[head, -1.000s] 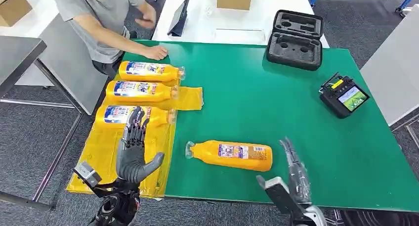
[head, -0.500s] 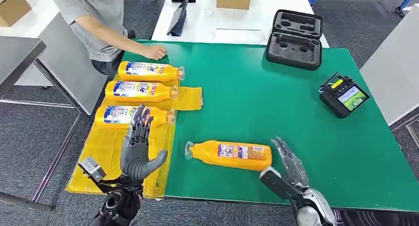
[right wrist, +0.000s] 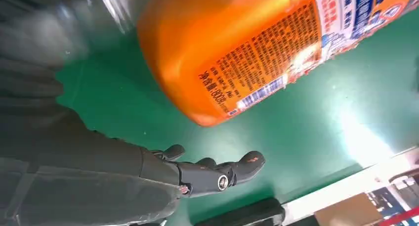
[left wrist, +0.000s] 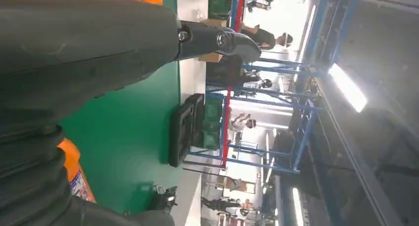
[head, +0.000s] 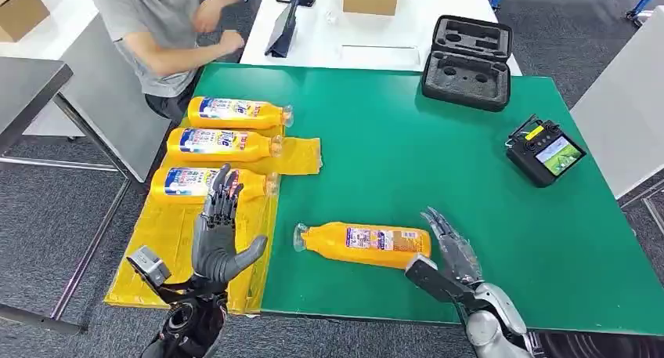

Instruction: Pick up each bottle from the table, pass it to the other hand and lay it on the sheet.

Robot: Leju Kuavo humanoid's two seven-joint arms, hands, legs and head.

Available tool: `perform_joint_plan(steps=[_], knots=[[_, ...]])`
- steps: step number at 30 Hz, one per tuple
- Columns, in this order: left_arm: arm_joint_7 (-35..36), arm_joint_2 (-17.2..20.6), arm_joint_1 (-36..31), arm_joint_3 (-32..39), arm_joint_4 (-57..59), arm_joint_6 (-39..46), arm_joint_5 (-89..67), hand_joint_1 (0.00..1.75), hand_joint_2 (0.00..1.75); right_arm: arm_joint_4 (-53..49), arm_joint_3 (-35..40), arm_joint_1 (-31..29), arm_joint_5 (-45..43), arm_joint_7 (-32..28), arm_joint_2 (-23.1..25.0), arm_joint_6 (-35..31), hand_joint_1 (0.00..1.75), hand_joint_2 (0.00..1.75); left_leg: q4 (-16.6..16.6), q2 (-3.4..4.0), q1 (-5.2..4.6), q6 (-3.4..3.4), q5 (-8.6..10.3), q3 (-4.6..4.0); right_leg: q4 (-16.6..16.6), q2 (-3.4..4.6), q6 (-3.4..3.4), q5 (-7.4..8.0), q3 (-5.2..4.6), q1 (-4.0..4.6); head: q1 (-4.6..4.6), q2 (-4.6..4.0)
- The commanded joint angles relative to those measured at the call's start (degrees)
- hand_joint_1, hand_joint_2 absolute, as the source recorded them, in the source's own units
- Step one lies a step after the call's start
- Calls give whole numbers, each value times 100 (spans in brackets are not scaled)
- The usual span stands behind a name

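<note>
Where the green counter (head: 438, 162) meets its near edge, we note one orange bottle (head: 366, 244) lying on its side, cap end toward the yellow sheet (head: 168, 240), base end toward the right hand (head: 448, 252). The right hand sits just beside the bottle's base, fingers spread and extended, holding nothing; in the right wrist view its fingers (right wrist: 217, 174) lie apart from the bottle (right wrist: 257, 48) with bare green between them. We cannot tell from the head view whether the thumb touches the base. The left hand (head: 217, 240) is raised upright over the sheet, fingers straight and spread, empty. Three more bottles (head: 215, 144) lie side by side at the sheet's far end. Beyond: an open black foam case (head: 467, 62), a handheld controller (head: 544, 152), and a person in a grey shirt (head: 153, 29) at the far left corner.
</note>
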Motion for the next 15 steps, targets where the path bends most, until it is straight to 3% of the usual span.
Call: perform_joint_plan(steps=[1,15], knots=[[-400,134,-154,-116,412,1,-9,0,175,117,398,-216,49,-12,-122,83,0,175,-7,12,5,-11,-1,17,-9,8,-13,3,15,6,0,2],[-400,112,-228,-124,560,1,-30,0,175,662,520,-523,-161,-138,-133,353,0,175,-9,9,5,-10,0,21,-9,4,-13,2,19,6,0,0]])
